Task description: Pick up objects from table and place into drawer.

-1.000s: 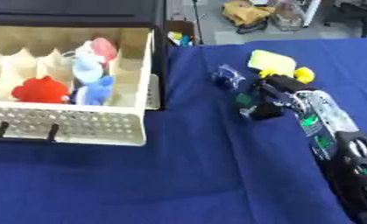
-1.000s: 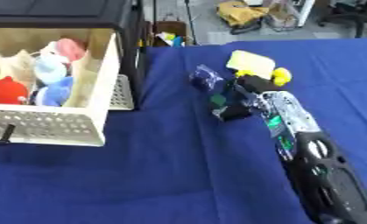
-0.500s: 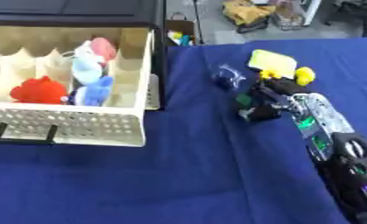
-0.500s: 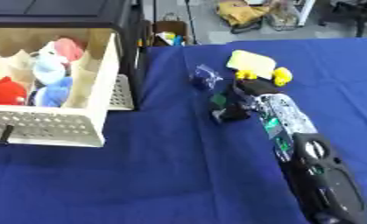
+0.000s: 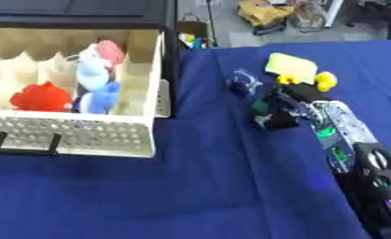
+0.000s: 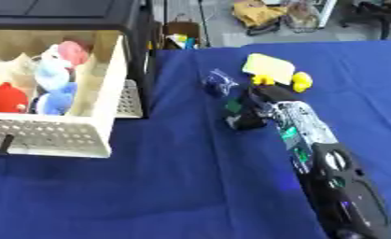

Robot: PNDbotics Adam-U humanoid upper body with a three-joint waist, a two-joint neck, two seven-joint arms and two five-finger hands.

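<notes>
The cream drawer (image 5: 84, 135) stands open at the left and holds a red toy (image 5: 39, 98), a blue and white toy (image 5: 92, 81) and a pink one (image 5: 108, 50). My right hand (image 5: 282, 108) reaches in from the lower right and rests on the blue cloth with its fingers curled down round a small green thing (image 5: 260, 106). Just beyond the hand lie a dark blue see-through thing (image 5: 243, 84), a yellow-green pad (image 5: 289, 65) and a yellow duck (image 5: 325, 80). My left hand shows in neither view.
A black cabinet top (image 5: 76, 9) sits above the drawer. A black handle (image 5: 23, 142) sticks out from the perforated drawer front. Bare blue cloth (image 5: 190, 186) spreads between the drawer and my right arm. Clutter lies on the floor past the table's far edge.
My right hand has stayed almost in place, settling slightly lower over the green thing. Nothing else has moved.
</notes>
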